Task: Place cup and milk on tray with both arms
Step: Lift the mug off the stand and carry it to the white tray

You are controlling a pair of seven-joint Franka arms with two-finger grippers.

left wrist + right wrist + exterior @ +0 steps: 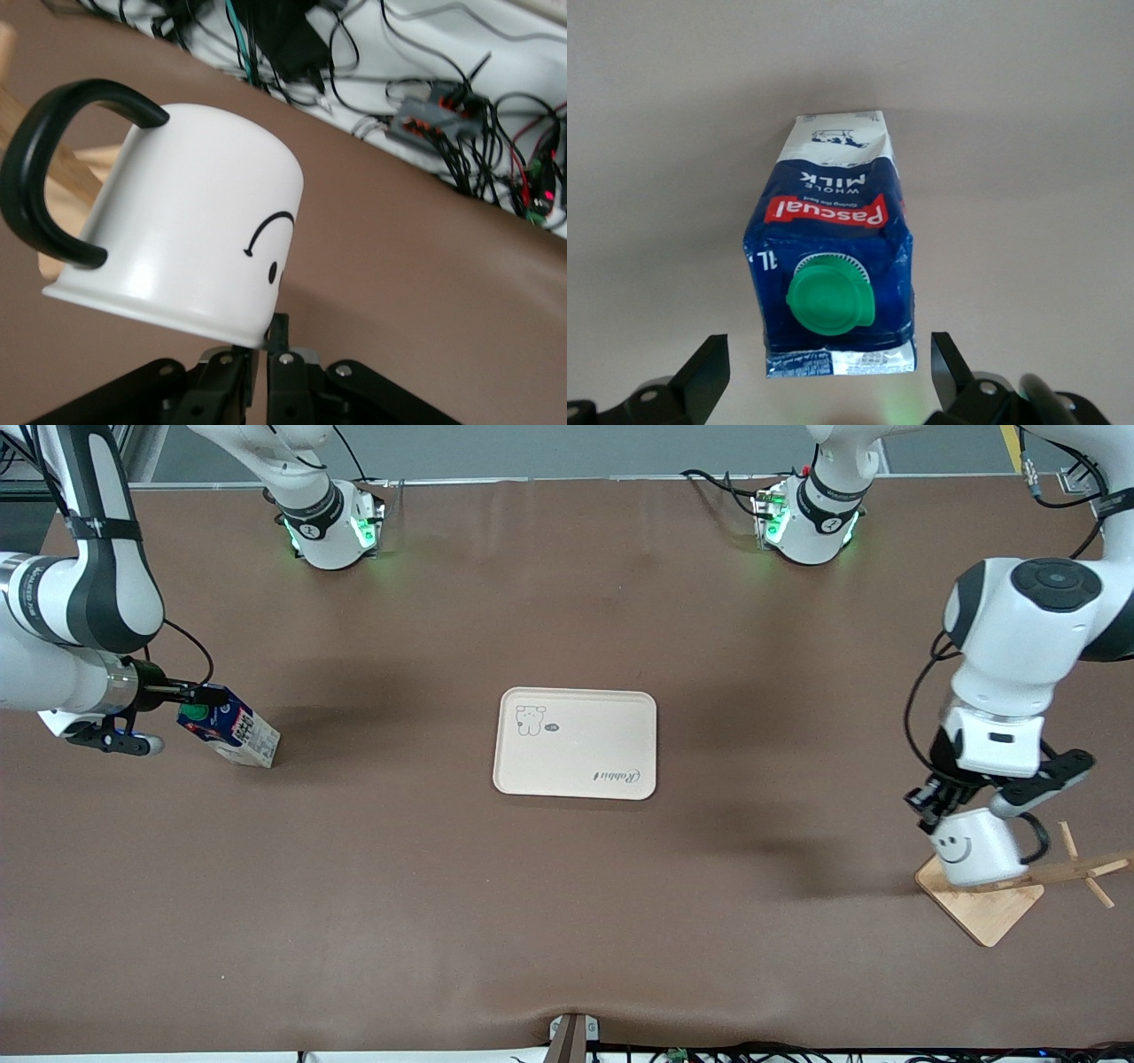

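The cream tray (585,735) lies flat in the middle of the table with nothing on it. The white smiley cup (974,846) is tilted over the wooden stand at the left arm's end. My left gripper (928,802) is shut on its rim, and in the left wrist view the fingertips (282,329) pinch the wall of the cup (190,221). The blue milk (232,728) stands on the table at the right arm's end. My right gripper (182,717) is open, and its fingers (702,376) flank the top seam of the milk (828,257) without touching it.
A wooden stand with a square base (983,908) and angled pegs (1076,864) sits under and beside the cup. Cables and electronics (443,115) lie off the table's edge nearest the front camera. Brown tabletop surrounds the tray.
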